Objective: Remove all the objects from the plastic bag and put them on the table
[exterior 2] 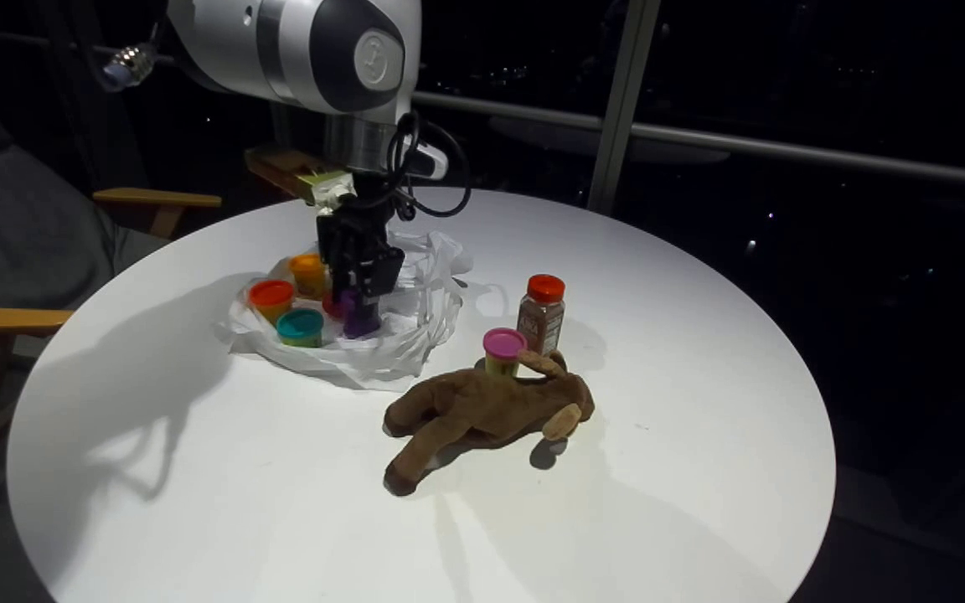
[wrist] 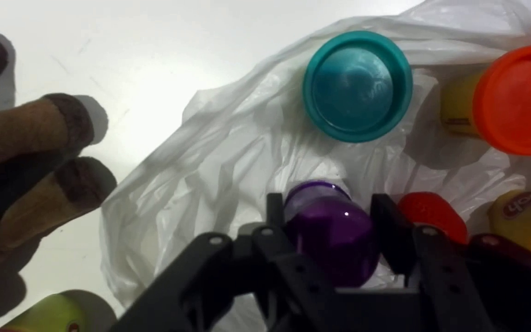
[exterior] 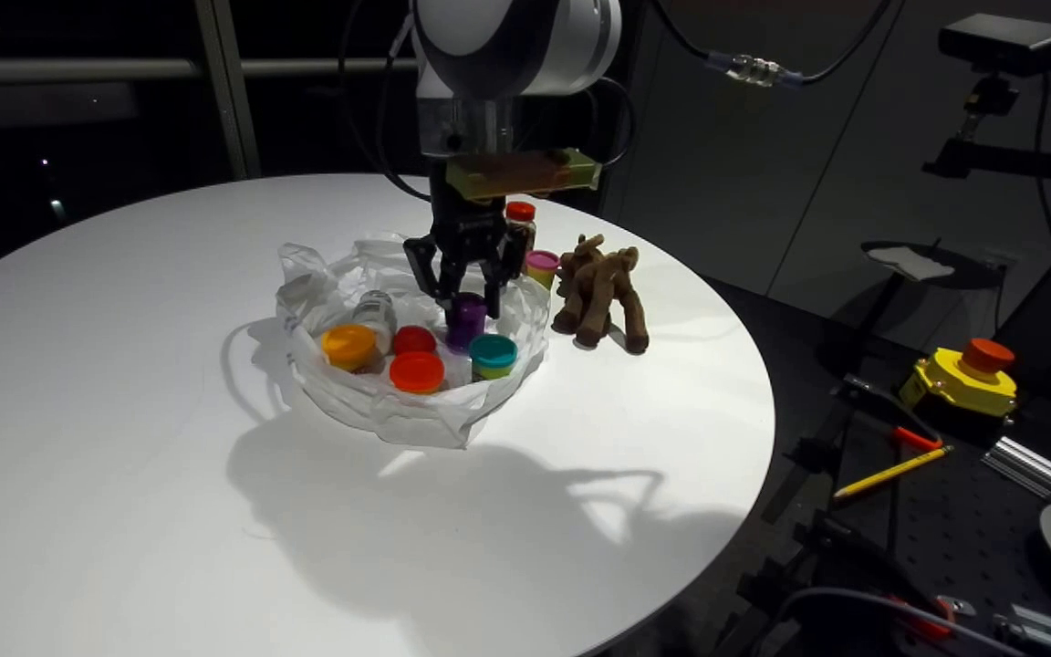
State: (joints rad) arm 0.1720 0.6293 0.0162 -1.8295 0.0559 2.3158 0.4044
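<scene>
Inside the plastic bag (exterior: 398, 420), between its crumpled sides, a purple piece (wrist: 334, 240) sits with the gripper (wrist: 327, 216) clamped on it, a finger (wrist: 387, 230) against either flank. Directly above the bag hangs the arm (exterior: 507, 55), its wrist pointing down and its fingers reaching into the bag's opening. Closest to the purple piece within the bag are a red piece (wrist: 431, 212), just beside one finger, and a teal-lidded tub (wrist: 357, 85); farther across the bag are a red-lidded tub (wrist: 521, 99) and an orange-lidded tub (exterior: 349, 345), the latter partly hiding a whitish cylinder (exterior: 377, 312) in an exterior view. Around them the bag's loose film rises as a soft wall. Just outside the bag, a brown plush toy (exterior 2: 482, 410) lies sprawled; in the wrist view its feet end close beside the film, in the way on that side. Along that same side of the bag, a pink-lidded tub (exterior 2: 503, 346) and a red-capped bottle (exterior 2: 541, 316) stand upright, near each other. Beneath the bag, the round table (exterior: 124, 438) spreads its white top: in both exterior views broad surface reaches out in front of the bag, which lies in from the table's edge. Well apart from the bag, past that edge, a chair (exterior 2: 22, 226) shows in an exterior view, as do a yellow box (exterior: 959, 388) with a red button and a pencil (exterior: 893, 473).
</scene>
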